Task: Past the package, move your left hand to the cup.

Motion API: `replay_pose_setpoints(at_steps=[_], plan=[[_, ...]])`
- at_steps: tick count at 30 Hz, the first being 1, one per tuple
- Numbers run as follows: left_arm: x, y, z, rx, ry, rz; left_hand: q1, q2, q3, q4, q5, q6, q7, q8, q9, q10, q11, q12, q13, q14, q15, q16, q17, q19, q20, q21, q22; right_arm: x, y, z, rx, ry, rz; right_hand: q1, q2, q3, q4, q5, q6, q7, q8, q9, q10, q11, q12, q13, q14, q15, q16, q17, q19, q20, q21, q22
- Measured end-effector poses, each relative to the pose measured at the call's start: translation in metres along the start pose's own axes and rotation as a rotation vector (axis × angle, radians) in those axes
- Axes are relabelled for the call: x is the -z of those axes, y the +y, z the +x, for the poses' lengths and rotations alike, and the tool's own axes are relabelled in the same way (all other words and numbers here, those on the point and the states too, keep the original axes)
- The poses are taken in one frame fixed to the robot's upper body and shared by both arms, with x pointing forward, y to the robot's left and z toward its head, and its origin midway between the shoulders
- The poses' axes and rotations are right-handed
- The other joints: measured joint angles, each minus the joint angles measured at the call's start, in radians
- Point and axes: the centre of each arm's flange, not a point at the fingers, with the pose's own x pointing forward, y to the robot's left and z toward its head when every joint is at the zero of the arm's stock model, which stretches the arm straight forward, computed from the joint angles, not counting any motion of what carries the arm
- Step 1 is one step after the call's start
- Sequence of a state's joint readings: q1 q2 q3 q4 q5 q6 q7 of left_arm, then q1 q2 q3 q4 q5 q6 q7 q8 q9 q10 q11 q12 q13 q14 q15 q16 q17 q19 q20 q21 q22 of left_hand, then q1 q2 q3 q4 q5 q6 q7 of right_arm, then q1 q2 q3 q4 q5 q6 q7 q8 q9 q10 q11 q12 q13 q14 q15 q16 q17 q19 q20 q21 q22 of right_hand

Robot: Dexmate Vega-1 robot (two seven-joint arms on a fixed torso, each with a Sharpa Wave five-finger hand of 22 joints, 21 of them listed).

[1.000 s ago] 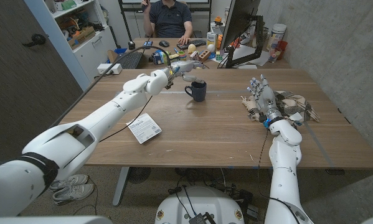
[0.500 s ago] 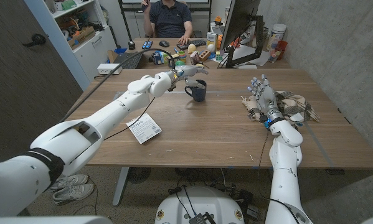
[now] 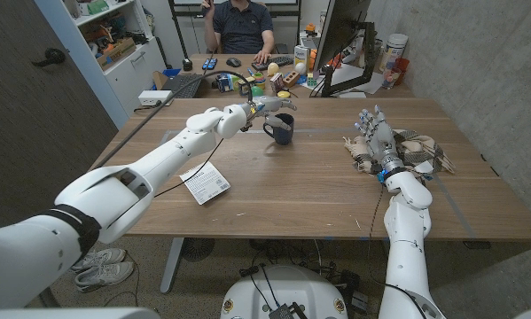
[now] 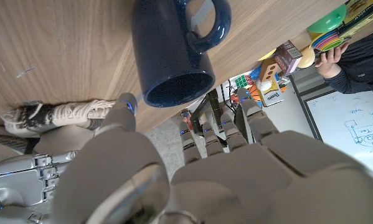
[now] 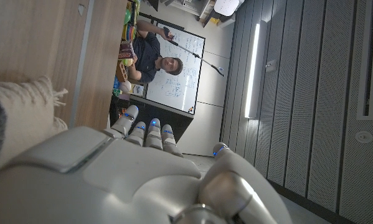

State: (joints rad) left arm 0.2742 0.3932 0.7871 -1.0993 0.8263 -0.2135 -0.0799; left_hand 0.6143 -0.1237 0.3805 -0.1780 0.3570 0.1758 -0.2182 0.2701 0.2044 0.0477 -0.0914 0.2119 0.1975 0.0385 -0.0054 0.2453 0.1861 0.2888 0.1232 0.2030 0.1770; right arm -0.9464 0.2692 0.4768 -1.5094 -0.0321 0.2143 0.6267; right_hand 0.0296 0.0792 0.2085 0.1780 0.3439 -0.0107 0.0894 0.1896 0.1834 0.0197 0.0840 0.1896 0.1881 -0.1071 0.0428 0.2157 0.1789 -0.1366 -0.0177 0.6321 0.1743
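Observation:
A dark blue cup [image 3: 281, 129] stands upright on the wooden table [image 3: 292, 190], handle towards my left. My left hand [image 3: 267, 105] hovers just behind the cup's rim with its fingers apart, holding nothing. In the left wrist view the cup [image 4: 174, 50] sits right beyond the fingertips of my left hand [image 4: 192, 168], not touched. The package, a flat white labelled pack [image 3: 205, 182], lies under my left forearm, well short of the cup. My right hand [image 3: 371, 137] stands by the table's right side, fingers straight and empty.
A crumpled woven cloth [image 3: 422, 151] lies beside my right hand. Behind my table a second desk [image 3: 247, 84] holds a keyboard, toys and a monitor [image 3: 340, 35], and a person [image 3: 243, 25] sits there. Shelves [image 3: 114, 40] stand at the back left.
My left hand has lowered a little, to just behind the cup's rim. The right hand, cup and package have stayed put.

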Motion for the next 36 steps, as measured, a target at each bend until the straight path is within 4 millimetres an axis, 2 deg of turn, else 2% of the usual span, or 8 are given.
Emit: replay_pose_setpoints(at_steps=[17, 31, 36], plan=[[-0.0017, -0.005, 0.0059, 0.026, -0.014, 0.014, 0.014, 0.002, 0.004, 0.004, 0.0, 0.005, -0.002, 0.004, 0.0, 0.0, 0.0, 0.0, 0.0, -0.004, -0.019, 0.0, 0.0, -0.007, -0.007, -0.004, 0.0, 0.0005, -0.001, 0.0022, 0.0, -0.001, 0.002, 0.0, 0.0, -0.004, -0.004, 0.004, 0.004, 0.004, 0.0, 0.0, 0.0, 0.0, 0.0, 0.0, 0.0, 0.0, 0.0, 0.0, 0.0, 0.0, -0.004, 0.0], [-0.0029, -0.0062, 0.0078, 0.041, -0.015, 0.014, 0.018, -0.002, 0.001, 0.007, 0.0, 0.01, 0.004, 0.004, 0.0, 0.0, 0.0, -0.005, 0.0, -0.01, -0.024, -0.006, 0.0, -0.013, -0.012, -0.008, 0.0, 0.0015, -0.0025, 0.0025, 0.002, 0.001, 0.005, 0.0, 0.0, -0.004, -0.004, 0.004, 0.004, 0.003, 0.0, 0.0, 0.0, 0.0, 0.0, 0.0, 0.0, 0.0, 0.0, 0.0, 0.0, 0.0, -0.011, 0.0], [-0.0028, -0.0063, 0.0079, 0.044, -0.015, 0.016, 0.018, -0.002, -0.003, 0.011, 0.0, 0.016, -0.002, 0.004, 0.0, 0.0, 0.0, -0.005, 0.0, -0.01, -0.024, -0.006, 0.0, -0.013, -0.012, -0.008, 0.0, 0.0021, -0.0027, 0.0024, 0.001, 0.003, 0.006, 0.0, 0.0, -0.004, -0.004, 0.004, 0.007, 0.0, 0.0, 0.0, 0.0, 0.0, 0.0, 0.0, 0.0, 0.0, 0.0, 0.0, 0.0, 0.0, -0.011, 0.0]])
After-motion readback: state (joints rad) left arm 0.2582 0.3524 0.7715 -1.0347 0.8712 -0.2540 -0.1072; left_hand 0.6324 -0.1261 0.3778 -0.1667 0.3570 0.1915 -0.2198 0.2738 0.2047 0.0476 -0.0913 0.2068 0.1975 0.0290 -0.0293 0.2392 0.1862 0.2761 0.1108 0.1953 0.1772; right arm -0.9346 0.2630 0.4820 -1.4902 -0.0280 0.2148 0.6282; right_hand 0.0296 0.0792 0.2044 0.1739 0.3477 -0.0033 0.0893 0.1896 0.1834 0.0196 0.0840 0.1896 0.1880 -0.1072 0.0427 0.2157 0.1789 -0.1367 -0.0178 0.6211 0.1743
